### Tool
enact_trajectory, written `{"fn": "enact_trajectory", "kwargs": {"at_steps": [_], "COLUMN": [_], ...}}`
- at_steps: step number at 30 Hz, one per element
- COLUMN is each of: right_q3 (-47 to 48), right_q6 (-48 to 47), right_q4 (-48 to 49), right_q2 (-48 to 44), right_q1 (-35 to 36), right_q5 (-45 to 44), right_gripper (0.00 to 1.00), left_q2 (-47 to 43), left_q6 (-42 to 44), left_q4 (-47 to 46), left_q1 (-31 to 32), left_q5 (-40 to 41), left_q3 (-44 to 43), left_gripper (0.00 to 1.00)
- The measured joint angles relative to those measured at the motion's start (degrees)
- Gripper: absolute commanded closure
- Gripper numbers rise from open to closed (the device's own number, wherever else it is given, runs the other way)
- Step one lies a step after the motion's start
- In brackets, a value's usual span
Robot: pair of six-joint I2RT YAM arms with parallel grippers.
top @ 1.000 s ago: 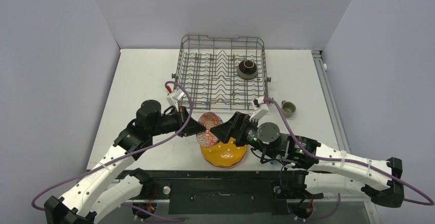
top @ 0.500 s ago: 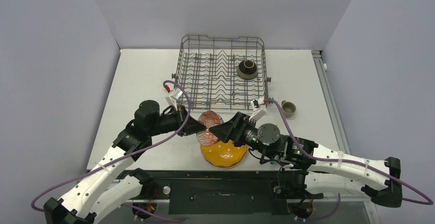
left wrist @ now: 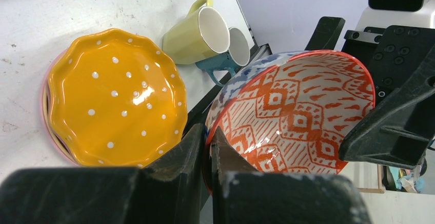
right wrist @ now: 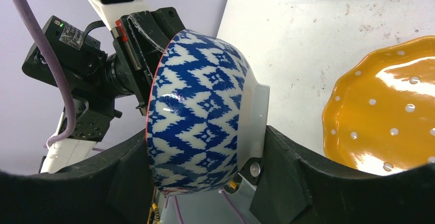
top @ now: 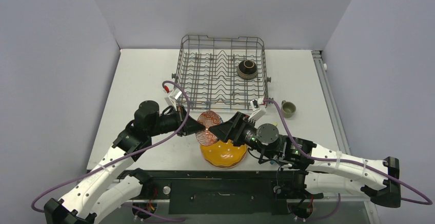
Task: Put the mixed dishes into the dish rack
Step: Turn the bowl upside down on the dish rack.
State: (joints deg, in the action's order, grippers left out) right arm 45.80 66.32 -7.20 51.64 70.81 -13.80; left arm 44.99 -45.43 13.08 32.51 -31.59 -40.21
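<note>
Left hand [left wrist: 208,136] pinched shut on patterned bowl [left wrist: 297,116] rim; right hand [right wrist: 205,152] half-wide, jaws pressed against same bowl's rim and foot.

Glossy glaze on the patterned bowl [right wrist: 200,116] and orange plate [left wrist: 113,96]; dish rack [top: 222,43] — grey metal wire.

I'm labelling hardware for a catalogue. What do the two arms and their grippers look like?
The left arm and right arm have white links with black joints. A purple cable loops along each. The left gripper and right gripper have black wedge-shaped fingers.
</note>
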Motion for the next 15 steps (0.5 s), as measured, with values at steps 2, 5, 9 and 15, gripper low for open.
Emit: {"fn": "enact_trajectory", "kwargs": {"at_steps": [2, 5, 9, 15], "right_q3": [0.0, 0.0, 0.0, 0.0], "right_q6": [0.0, 0.2, 0.2, 0.2], "right_q4": [0.2, 0.3, 0.3, 0.2], "right_q2": [0.3, 0.5, 0.4, 0.3], "right_q1": [0.0, 0.0, 0.0, 0.0], "right_q5": [0.0, -0.1, -0.3, -0.6], "right_gripper": [1.0, 1.0, 1.0, 1.0], "left_q2": [0.0, 0.0, 0.1, 0.2], "left_q6": [0.0, 0.0, 0.0, -0.3], "left_q4": [0.0, 0.1, 0.1, -0.3], "left_q1": [-0.1, -0.3, -0.3, -0.3], "left_q5": [0.1, 0.3, 0.3, 0.2], "left_q3": [0.1, 0.2, 0.2, 0.2], "left_gripper": [1.0, 1.0, 0.94, 0.79]}}
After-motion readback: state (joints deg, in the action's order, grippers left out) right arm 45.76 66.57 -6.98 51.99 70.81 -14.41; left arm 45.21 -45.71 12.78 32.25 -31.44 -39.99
